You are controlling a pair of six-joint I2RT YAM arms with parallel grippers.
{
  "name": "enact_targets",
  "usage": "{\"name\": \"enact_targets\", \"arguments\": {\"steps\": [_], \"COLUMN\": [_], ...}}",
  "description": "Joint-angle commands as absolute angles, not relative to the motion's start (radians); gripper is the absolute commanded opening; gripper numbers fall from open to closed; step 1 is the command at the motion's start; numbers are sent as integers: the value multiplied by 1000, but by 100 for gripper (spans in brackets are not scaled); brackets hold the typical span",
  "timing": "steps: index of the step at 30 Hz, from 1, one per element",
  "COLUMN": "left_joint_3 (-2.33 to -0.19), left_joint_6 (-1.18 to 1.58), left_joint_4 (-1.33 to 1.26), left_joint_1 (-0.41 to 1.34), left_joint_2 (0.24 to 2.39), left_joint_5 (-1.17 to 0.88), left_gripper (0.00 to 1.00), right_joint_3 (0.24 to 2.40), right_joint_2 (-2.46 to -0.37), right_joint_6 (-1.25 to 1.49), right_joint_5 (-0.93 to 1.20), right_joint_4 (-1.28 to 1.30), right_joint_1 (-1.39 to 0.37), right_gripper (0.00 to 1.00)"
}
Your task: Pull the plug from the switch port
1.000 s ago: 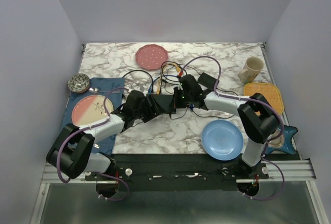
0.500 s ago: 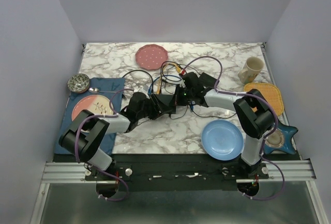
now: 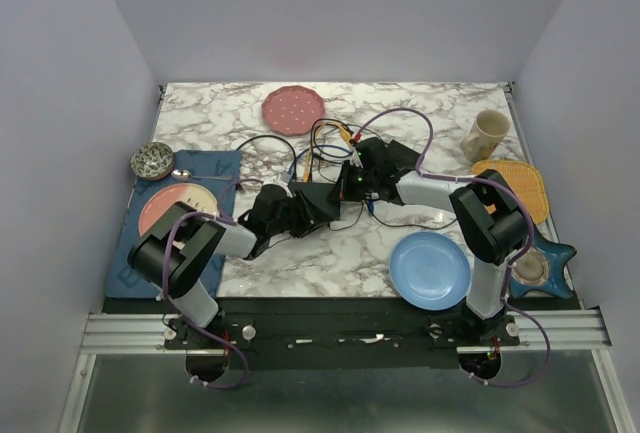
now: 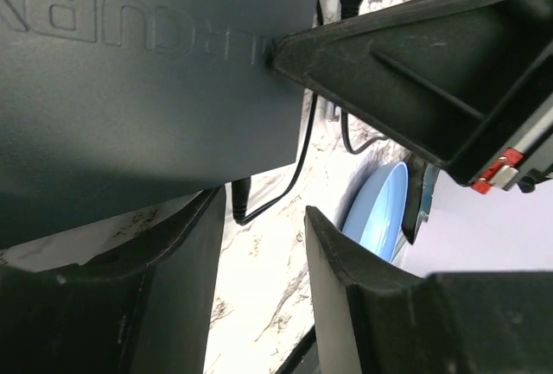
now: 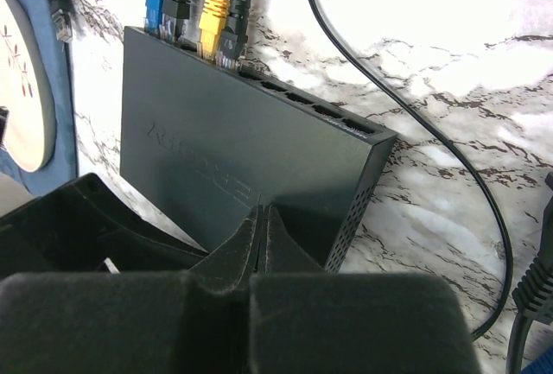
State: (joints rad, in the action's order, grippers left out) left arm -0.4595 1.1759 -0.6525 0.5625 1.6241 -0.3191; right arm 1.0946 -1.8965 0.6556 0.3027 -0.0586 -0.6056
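Both arms reach low and inward, wrists converging mid-workspace. Left arm (image 3: 225, 238): elbow folded near its base, forearm angled right. Left gripper (image 4: 266, 217): jaws parted, clear gap between the fingers (image 4: 186, 253). Right arm (image 3: 435, 193): elbow up by its base, forearm stretched left. Right gripper (image 5: 261, 223): jaws pressed together, tips meeting, no gap. Grippers close together, facing each other.

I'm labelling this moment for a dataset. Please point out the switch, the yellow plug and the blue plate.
switch (image 5: 229, 145): right wrist view, middle of its flat top.
yellow plug (image 5: 216, 7): right wrist view, its yellow boot above the port.
blue plate (image 3: 430, 270): top external view, centre of its bare face.
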Motion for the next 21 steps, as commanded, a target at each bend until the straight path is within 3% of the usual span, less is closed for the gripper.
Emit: {"name": "enact_targets", "arguments": {"steps": [1, 5, 12, 21], "left_joint_3": [-459, -526, -666, -831], "left_joint_6": [1170, 1118, 1011, 973], "left_joint_4": [-637, -480, -102, 173], "left_joint_1": [578, 609, 684, 738], "left_joint_2": [1643, 1623, 1551, 1592], "left_joint_5": [-316, -253, -40, 159], "left_gripper": [48, 44, 52, 52], "right_joint_3": [1071, 1068, 1074, 1074], "right_joint_2": [-1934, -1933, -1928, -1916], "right_joint_6": [652, 653, 650, 643], "right_joint_5": [293, 284, 250, 216], "right_joint_4": [-37, -34, -8, 31], "right_joint_1": [-603, -603, -603, -604], "right_gripper": [1, 1, 1, 1]}}
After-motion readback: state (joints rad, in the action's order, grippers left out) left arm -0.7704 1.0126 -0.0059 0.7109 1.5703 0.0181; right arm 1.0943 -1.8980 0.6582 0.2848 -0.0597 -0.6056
